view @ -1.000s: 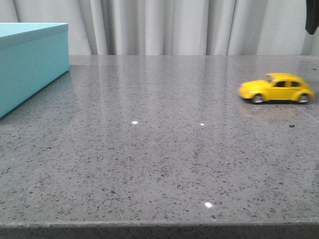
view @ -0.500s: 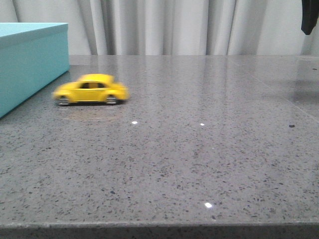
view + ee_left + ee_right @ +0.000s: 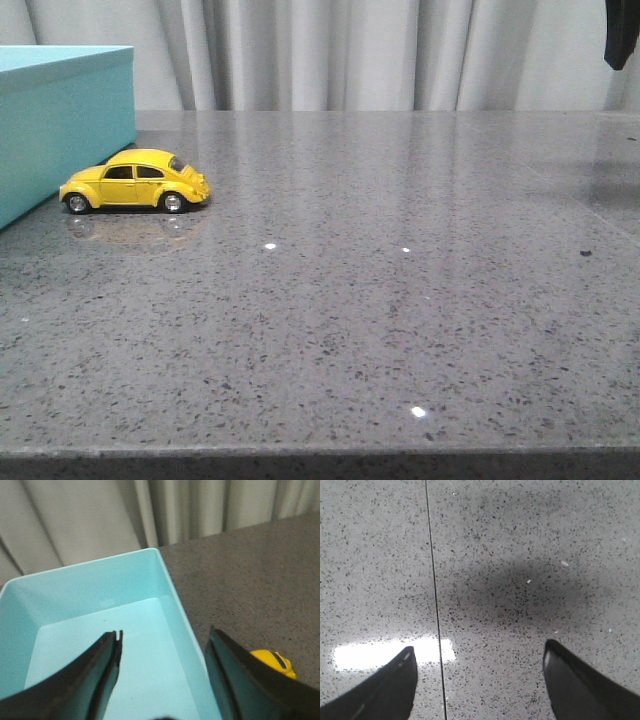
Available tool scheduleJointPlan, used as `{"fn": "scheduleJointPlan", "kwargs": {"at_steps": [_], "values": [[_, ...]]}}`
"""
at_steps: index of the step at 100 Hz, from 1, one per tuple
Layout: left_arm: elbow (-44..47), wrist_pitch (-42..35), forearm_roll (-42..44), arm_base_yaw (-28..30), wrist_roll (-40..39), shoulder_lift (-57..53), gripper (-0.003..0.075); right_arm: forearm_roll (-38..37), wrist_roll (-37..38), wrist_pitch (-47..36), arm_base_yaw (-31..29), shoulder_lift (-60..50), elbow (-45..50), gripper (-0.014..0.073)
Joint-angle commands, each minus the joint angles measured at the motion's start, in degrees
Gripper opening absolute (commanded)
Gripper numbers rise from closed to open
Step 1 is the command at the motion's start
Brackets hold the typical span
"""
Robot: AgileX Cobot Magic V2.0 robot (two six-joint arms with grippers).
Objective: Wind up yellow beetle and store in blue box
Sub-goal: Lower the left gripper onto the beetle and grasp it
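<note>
- The left gripper (image 3: pixel 162 675), two dark curved fingers, hangs spread wide with nothing between them, above the open inside of the large light turquoise-blue rectangular box (image 3: pixel 90 587).
- The right gripper (image 3: pixel 477 680), also with dark fingers, is spread apart and empty over the bare speckled grey stone table (image 3: pixel 520 555); in the front view only a dark piece of an arm shows at the top right corner.
- The small glossy yellow toy beetle car (image 3: pixel 135 181), with dark windows and silver hubcaps, stands on its wheels on the table just beside the box's near side wall (image 3: pixel 60 120), nose toward it; I cannot tell whether it touches. The left wrist view catches a bit of its yellow roof (image 3: pixel 272 661) outside the box.
- Progress, as I judge it: the box is lidless and empty and the car is on the table, so storing is left; whether the winding is done cannot be told from here. Picking the car up and lowering it into the box are what is left.
- Count: one yellow car, one blue box, two grippers, no lid in view.
</note>
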Motion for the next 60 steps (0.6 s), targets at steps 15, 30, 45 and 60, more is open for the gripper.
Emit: {"fn": "scheduleJointPlan", "kwargs": {"at_steps": [15, 30, 45, 60], "values": [[-12.2, 2.6, 0.1, -5.8, 9.7, 9.9, 0.0522, -0.8, -0.8, -1.3, 0.0, -2.7, -1.4, 0.0528], [-20.5, 10.8, -0.2, -7.6, 18.7, 17.6, 0.0514, -0.8, -0.8, -1.3, 0.0, -2.7, -1.4, 0.0528], [-29.4, 23.8, -4.5, -9.2, 33.1, 25.0, 0.0514, -0.8, -1.1, -1.4, 0.0, -2.7, -1.4, 0.0528], [-37.6, 36.0, -8.6, -9.5, 39.8, 32.3, 0.0514, -0.8, -1.7, -1.4, 0.0, -2.7, -1.4, 0.0528]]}}
